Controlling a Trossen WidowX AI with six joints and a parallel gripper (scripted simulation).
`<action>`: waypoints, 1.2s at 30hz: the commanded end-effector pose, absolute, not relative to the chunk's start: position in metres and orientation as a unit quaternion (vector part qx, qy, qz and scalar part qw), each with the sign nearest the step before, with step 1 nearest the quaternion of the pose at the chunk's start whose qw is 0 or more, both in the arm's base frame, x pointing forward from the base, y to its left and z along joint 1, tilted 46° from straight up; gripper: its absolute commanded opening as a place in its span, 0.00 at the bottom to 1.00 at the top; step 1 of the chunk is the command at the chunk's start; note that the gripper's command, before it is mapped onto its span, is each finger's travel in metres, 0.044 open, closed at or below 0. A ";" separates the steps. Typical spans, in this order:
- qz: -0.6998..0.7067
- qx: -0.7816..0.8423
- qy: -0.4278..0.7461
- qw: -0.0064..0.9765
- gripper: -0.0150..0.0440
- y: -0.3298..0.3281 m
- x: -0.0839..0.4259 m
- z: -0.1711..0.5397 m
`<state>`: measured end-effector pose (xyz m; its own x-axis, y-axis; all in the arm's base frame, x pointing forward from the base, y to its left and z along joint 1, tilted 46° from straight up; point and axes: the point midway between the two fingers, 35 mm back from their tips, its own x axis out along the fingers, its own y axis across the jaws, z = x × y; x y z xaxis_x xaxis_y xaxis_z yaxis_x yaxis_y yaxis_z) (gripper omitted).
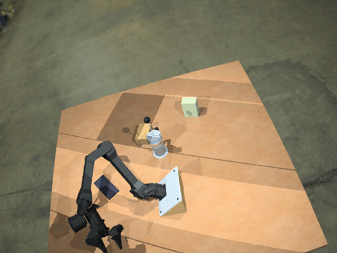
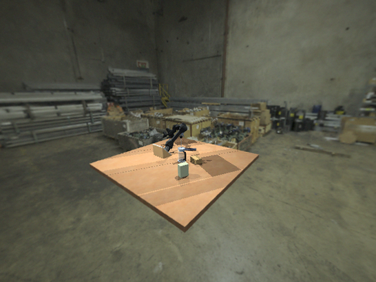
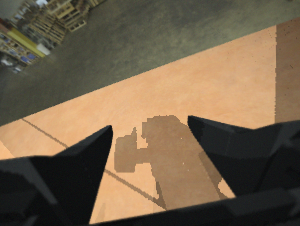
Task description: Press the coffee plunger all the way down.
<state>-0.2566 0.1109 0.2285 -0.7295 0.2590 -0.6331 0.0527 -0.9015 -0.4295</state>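
The coffee press (image 1: 157, 144) (image 2: 181, 154) stands upright on the table, a clear cylinder with a pale base ring and a dark handle. Its black plunger knob (image 1: 147, 120) is high above the lid on a thin rod, so the plunger is up. My gripper (image 1: 113, 251) (image 3: 150, 124) is open and empty, with its fingers wide apart. It is above the near left part of the table in the top view, far from the press. The press is not in the wrist view. The gripper is too small to make out in the exterior view.
A tan block (image 1: 141, 135) (image 2: 196, 159) is close beside the press. A pale green block (image 1: 190, 107) (image 2: 183, 170) stands farther off. A dark blue block (image 1: 106, 187) lies near the arm. The arm's base is on a white-faced wedge (image 1: 174, 189) (image 2: 159, 151).
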 end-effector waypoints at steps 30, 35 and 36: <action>0.873 -0.298 -0.056 0.382 1.00 0.251 -0.159 0.292; 0.854 -0.291 -0.041 0.428 1.00 0.267 -0.135 0.300; 0.854 -0.280 -0.040 0.437 1.00 0.270 -0.131 0.306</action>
